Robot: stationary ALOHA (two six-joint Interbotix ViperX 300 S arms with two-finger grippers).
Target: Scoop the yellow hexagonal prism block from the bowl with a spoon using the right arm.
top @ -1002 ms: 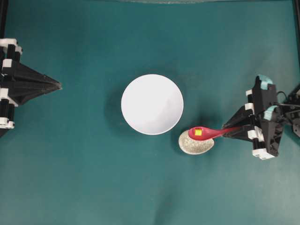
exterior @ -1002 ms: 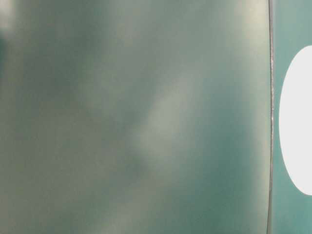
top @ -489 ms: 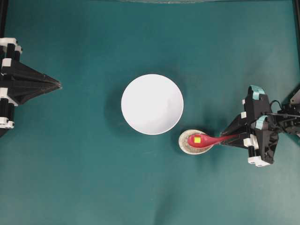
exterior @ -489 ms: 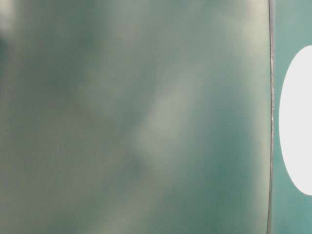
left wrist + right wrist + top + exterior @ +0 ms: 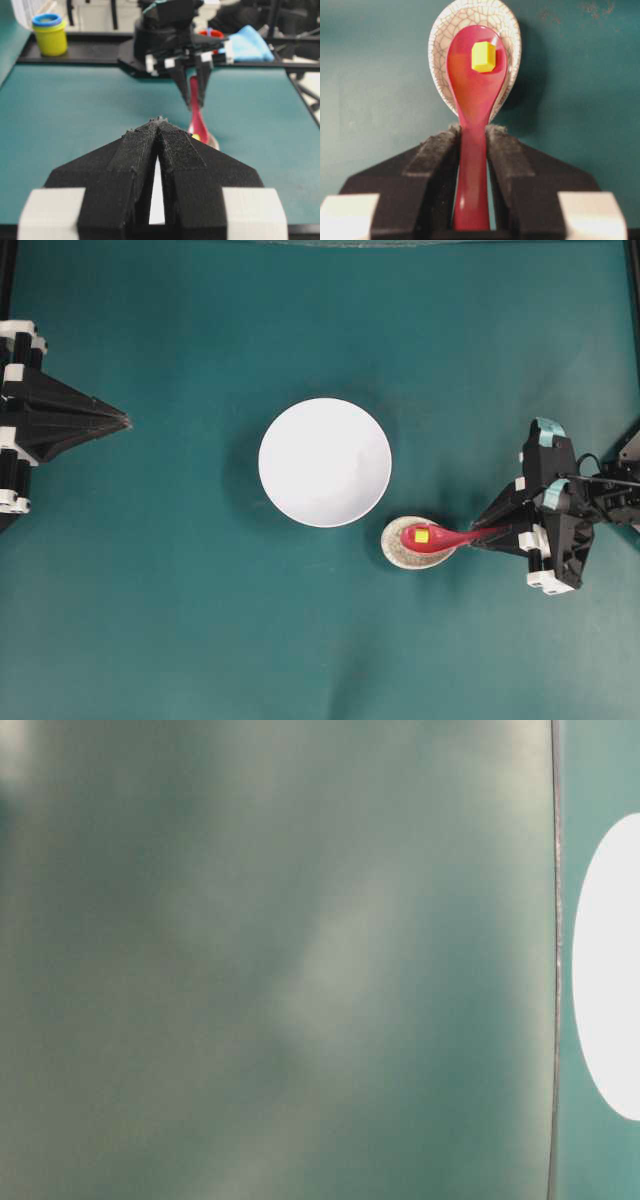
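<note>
The right end effector is clenching the handle of the spoon, its two fingers pressing the pink-red stem from both sides. The spoon is reaching straight out ahead of the fingertips, and its deep scoop is sitting over the speckled spoon rest, which is lying on the green tabletop just beyond the end effector. From the right wrist view the scoop is covering the middle of the crackled rest, and whether it is touching the rest or hanging just above it cannot be told.

The yellow hexagonal prism block is lying inside the scoop, toward its far end from the fingertips, and it is showing as a small bright spot in the overhead view as well.

The bowl is standing farther out from the right end effector than the rest, off to one side of the spoon's line, its rim near the rest but apart from it. Its white inside is showing nothing in it.

The left end effector is hanging at the opposite side of the tabletop, well apart from the bowl, with its fingers pressed together at the tips and gripping nothing. In the left wrist view the right end effector is facing it across the tabletop, spoon pointing toward it.
</note>
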